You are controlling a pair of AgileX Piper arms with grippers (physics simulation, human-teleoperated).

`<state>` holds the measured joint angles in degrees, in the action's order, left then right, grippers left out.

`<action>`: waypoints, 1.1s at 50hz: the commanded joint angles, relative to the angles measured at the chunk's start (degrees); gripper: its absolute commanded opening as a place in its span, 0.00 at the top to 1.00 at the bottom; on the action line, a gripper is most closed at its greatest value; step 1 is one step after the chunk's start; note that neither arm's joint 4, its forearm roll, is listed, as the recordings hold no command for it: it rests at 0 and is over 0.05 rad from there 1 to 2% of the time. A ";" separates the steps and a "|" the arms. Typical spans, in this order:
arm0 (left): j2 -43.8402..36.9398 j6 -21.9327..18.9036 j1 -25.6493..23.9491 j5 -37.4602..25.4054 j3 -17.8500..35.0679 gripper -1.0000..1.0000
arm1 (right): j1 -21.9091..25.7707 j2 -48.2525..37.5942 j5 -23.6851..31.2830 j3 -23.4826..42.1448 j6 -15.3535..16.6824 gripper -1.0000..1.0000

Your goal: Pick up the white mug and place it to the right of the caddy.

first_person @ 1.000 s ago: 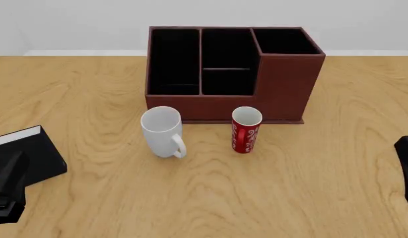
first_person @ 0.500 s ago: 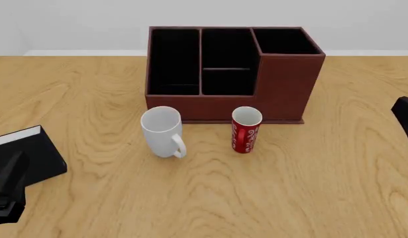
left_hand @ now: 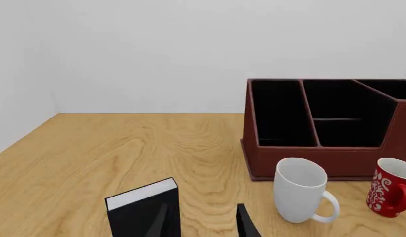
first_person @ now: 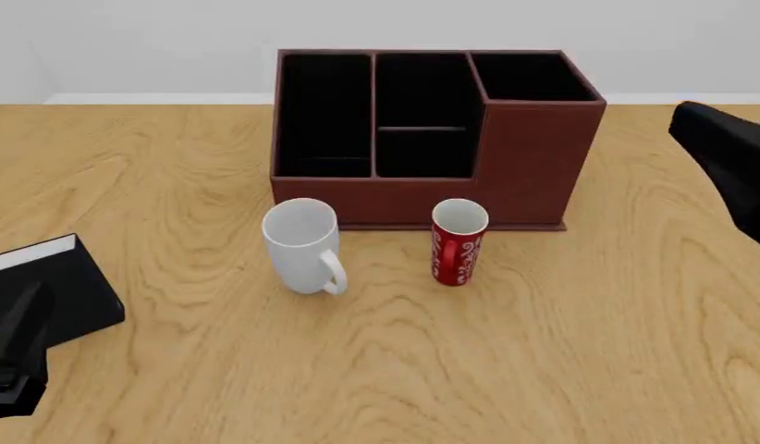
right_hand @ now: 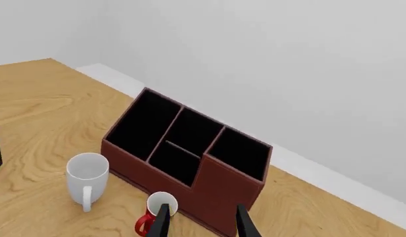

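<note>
The white mug stands upright on the table, just in front of the caddy's left half, with its handle turned toward the near right. It also shows in both wrist views, as mug and mug. The caddy, a large reddish-brown box with black-lined compartments, sits at the back centre; caddy, caddy. My left gripper is open and low at the near left, well away from the mug. High above the table's right side, my right gripper is open and holds nothing.
A slim red cup with white patterns stands right of the mug, in front of the caddy. A small black box with a white edge lies at the near left by the left arm. The right arm hangs right of the caddy.
The right arm has risen from the table's right edge and moved back toward the far right, beside the caddy. The left arm, mug and cup have not moved.
</note>
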<state>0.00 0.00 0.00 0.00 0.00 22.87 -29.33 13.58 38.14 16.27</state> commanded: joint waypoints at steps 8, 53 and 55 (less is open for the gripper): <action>0.00 0.00 0.00 0.00 0.00 0.00 | 4.33 -10.79 2.16 7.42 2.01 0.00; 0.00 0.00 0.00 0.00 0.00 0.00 | 18.40 -33.29 4.06 17.75 3.31 0.00; 0.00 0.00 0.00 0.00 0.00 0.00 | 18.84 -34.25 4.03 18.07 3.54 0.00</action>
<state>0.00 0.00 0.00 0.00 0.00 39.35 -58.70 17.21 53.68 20.21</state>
